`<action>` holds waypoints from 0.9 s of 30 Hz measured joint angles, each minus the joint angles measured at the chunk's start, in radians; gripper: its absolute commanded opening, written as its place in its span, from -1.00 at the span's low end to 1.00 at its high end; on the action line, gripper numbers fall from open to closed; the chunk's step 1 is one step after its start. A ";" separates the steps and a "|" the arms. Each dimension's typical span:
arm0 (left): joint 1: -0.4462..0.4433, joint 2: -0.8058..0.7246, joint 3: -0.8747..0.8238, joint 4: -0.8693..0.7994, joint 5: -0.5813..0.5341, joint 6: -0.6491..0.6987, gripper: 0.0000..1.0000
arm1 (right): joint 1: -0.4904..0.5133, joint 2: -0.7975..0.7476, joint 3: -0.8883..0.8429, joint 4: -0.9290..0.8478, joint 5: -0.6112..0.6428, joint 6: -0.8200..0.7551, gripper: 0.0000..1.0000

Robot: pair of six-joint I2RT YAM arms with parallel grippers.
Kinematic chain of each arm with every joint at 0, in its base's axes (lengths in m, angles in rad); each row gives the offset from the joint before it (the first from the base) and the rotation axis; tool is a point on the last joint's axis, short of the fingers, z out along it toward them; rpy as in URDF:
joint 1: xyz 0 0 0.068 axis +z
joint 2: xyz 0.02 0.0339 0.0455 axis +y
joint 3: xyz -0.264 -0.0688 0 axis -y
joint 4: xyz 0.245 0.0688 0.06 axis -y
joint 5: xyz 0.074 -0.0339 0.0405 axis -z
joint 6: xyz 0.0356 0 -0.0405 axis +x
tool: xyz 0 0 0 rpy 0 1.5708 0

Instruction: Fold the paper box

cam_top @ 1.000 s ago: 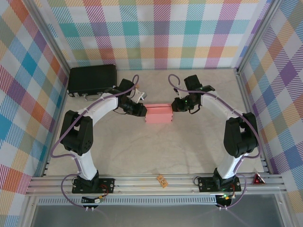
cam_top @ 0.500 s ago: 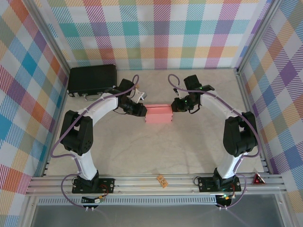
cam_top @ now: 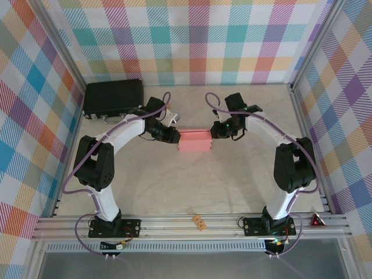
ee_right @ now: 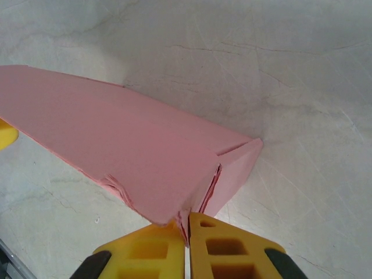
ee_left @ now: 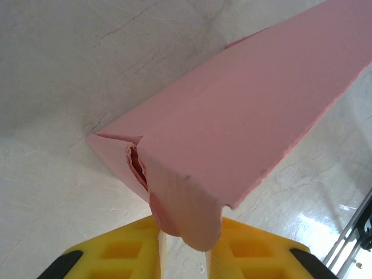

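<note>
Top external view: we find the paper box [cam_top: 195, 140] lying in the middle of the bench [cam_top: 192, 186], already raised into a long shallow form, with the left pincer [cam_top: 176, 138] at its left end and the right pincer [cam_top: 213, 131] at its right end. From the wrist views we judge the left pincer partly open at a crumpled end flap, the right nearly closed and nipping thin card on a corner seam; the long walls look done, and the ends look left to tuck. Hidden from us: the box's inside, its underside, and whether either end is locked.
</note>
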 measured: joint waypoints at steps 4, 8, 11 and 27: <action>0.000 0.000 0.000 -0.001 -0.007 0.001 -0.31 | 0.003 0.000 -0.002 0.000 0.003 0.000 -0.79; -0.005 -0.012 0.000 -0.002 -0.006 0.002 -0.13 | 0.009 0.000 -0.007 0.003 0.002 -0.003 -0.79; -0.006 -0.042 0.000 0.000 -0.003 0.000 -0.01 | 0.011 0.000 -0.008 0.003 0.001 -0.003 -0.79; -0.006 -0.126 0.000 0.016 -0.010 -0.023 0.03 | 0.011 0.000 -0.007 0.003 0.001 -0.003 -0.79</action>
